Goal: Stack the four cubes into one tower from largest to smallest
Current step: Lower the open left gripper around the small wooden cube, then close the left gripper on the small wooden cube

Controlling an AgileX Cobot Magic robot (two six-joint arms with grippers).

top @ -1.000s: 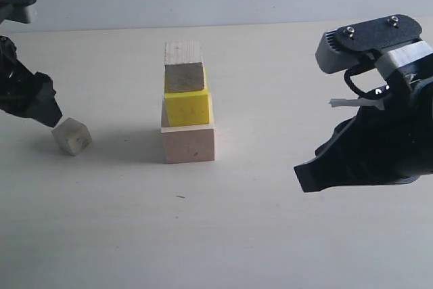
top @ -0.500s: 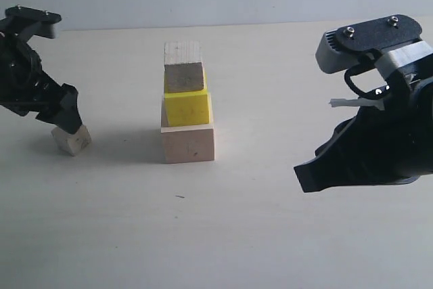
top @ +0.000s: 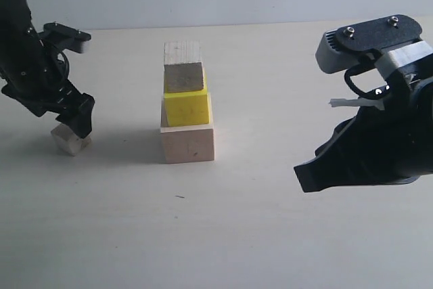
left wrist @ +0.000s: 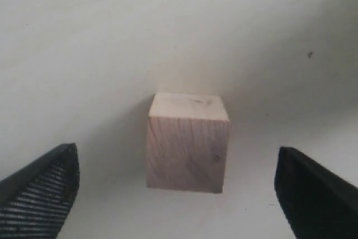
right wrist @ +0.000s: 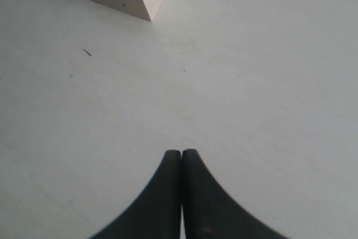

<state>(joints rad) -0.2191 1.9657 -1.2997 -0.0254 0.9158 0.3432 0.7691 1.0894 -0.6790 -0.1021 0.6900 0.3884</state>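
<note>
Two jaws pressed together, the right gripper (top: 302, 177) hangs empty at lower right. Mid-frame stands the three-cube tower (top: 187, 109): large pale wood cube (top: 188, 144), yellow cube (top: 188, 107), smaller wood cube (top: 184, 76). Left of it, the left gripper (top: 76, 126), jaws spread wide, hangs just over the fourth cube (left wrist: 187, 144).

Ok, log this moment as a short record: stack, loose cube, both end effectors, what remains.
stack: large pale wood cube at bottom, yellow cube on it, smaller pale wood cube on top
loose cube: small pale wood, on the table left of the stack
left end effector: open, fingers either side of the loose cube, not touching
right end effector: shut, empty
remaining: loose cube onto the stack
</note>
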